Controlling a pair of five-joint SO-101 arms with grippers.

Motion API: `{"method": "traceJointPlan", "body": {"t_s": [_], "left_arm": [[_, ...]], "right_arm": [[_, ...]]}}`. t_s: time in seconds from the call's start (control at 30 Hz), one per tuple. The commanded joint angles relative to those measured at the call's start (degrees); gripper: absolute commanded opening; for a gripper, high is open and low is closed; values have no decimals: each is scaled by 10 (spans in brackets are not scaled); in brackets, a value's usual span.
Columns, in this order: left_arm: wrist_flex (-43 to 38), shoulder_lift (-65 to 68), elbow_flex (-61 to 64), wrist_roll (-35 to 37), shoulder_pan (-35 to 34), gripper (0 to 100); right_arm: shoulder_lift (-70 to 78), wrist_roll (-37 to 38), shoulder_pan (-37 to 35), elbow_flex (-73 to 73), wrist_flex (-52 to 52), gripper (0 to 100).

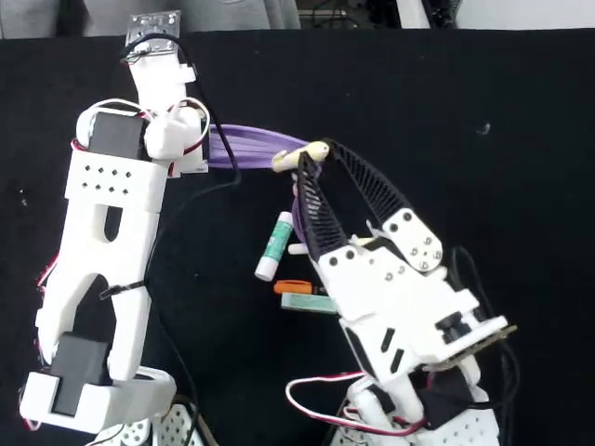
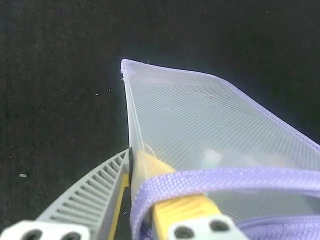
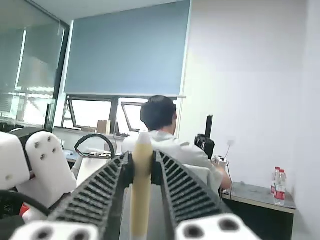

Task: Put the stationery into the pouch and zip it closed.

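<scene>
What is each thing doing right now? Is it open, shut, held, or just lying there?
left gripper: shut on the pouch's purple edge.
pouch: held by one end; zip looks open.
right gripper: shut on the cream pen.
cream pen: gripped, by the pouch's purple edge.
glue stick: lying loose on the table.
orange item: lying loose.
green item: lying loose beside the orange item.
</scene>
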Motion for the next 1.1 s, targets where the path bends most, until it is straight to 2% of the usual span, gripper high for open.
{"method": "traceJointPlan", "body": {"t_s": [0.0,0.2,0.57,0.8,0.87,1.07], "left_arm": [[-2,-8,-14,6,8,28],[-2,-8,-14,6,9,28],[1,-8,-10,6,29,28],[1,-8,-13,6,33,28],[2,-8,-14,6,33,28],[3,-8,-14,6,28,28]], "right_arm": [[5,4,-6,54,-70,11],[5,8,-5,188,-215,11],[7,10,-4,173,-215,13],[116,70,-5,183,-214,25],[170,68,-5,170,-215,90],[305,72,-5,119,-215,384]]}}
